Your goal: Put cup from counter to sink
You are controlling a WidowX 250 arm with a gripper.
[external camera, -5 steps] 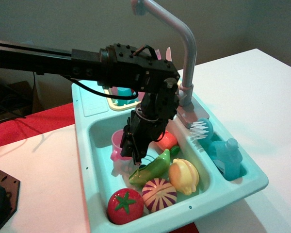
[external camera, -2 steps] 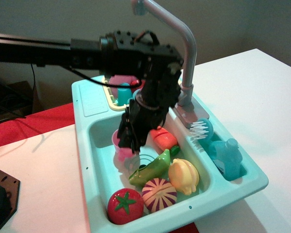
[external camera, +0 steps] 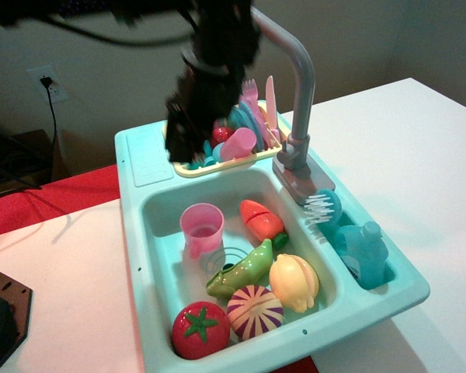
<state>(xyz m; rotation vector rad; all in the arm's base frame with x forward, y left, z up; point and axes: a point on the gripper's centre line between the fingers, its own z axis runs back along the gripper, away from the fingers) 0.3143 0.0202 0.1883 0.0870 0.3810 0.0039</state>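
Note:
The translucent pink cup (external camera: 202, 225) with a side handle stands upright inside the light-teal sink (external camera: 159, 233), at the basin's back left, beside the ringed drain (external camera: 231, 258). Nothing holds it. My gripper (external camera: 182, 144) is blurred by motion and hangs well above the basin, over the yellow dish rack and next to the counter ledge (external camera: 144, 159). Its jaws look apart and empty. The counter ledge is bare.
Toy food fills the basin: a carrot (external camera: 261, 220), a green pepper (external camera: 245, 270), a lemon (external camera: 293, 282), a striped onion (external camera: 255, 311) and a tomato (external camera: 199, 329). The grey faucet (external camera: 299, 78) arches above. The dish rack (external camera: 217, 159) holds dishes. A blue bottle (external camera: 365, 249) and a brush (external camera: 322, 206) sit at right.
My gripper has let go of the cup and risen up and back out of the basin. The cup stays upright in the sink.

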